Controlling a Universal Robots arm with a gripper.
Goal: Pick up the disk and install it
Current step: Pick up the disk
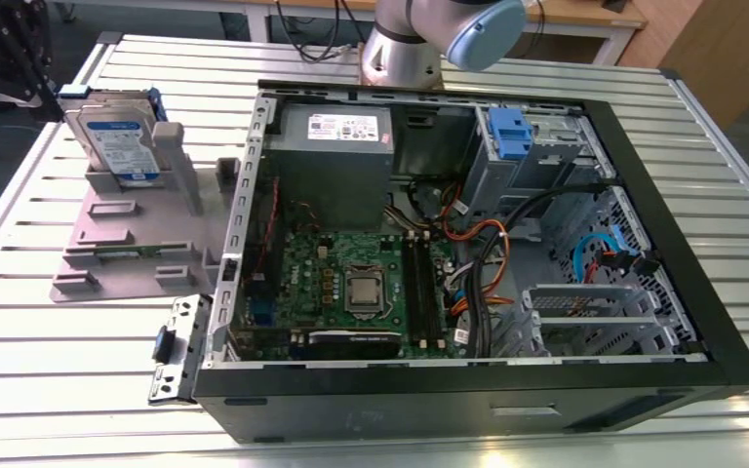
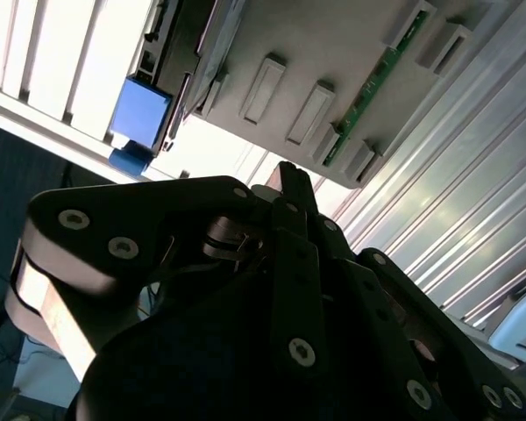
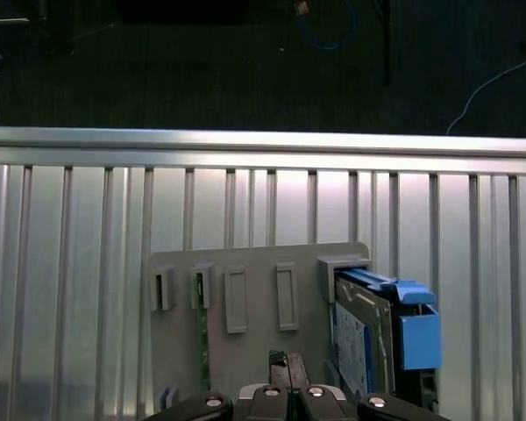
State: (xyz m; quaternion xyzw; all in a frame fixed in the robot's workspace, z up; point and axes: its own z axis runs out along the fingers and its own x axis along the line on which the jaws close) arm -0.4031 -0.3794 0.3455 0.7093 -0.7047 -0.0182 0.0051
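1. Gripper [image 3: 287,367]: fingertips look pressed together in both wrist views, with nothing between them. It carries nothing.
2. The disk [image 1: 114,144] is parked on edge in the end slot of the grey stand [image 1: 128,239], at the exterior view's upper left. It sits on the slatted table [image 1: 36,390], beside the open computer case [image 1: 479,402]. It is not picked up yet.
3. Disk pose: upright, thin edge up, blue bracket clipped round it. The labelled face looks back along the stand toward the empty slots. The broad faces therefore lie across the stand's length and parallel to the table slats.
4. Key relation: in the first wrist view the gripper hangs over the middle of the stand, by the low slots and the green strip [image 3: 202,342]. The disk lies off to the side, toward the stand's disk end. The gripper is apart from it, not touching, and by the look of it well above.
5. The offset runs mainly along the stand's long axis, plus height. Across the stand the two look roughly in line, but that is a judgement from an oblique view.
6. Alignment: the two fingertips sit side by side along the stand's length, the same direction as the disk's thickness. The closing line already looks square to the broad faces, so little wrist rotation seems needed.
7. With the fingertips together there is no gap for the disk and bracket to fit between them.
8. Install side: the case has a blue bracket [image 1: 510,130] at its drive bay, far corner, well apart from the stand.
9. Only one arm, so there is no nearer-hand question.
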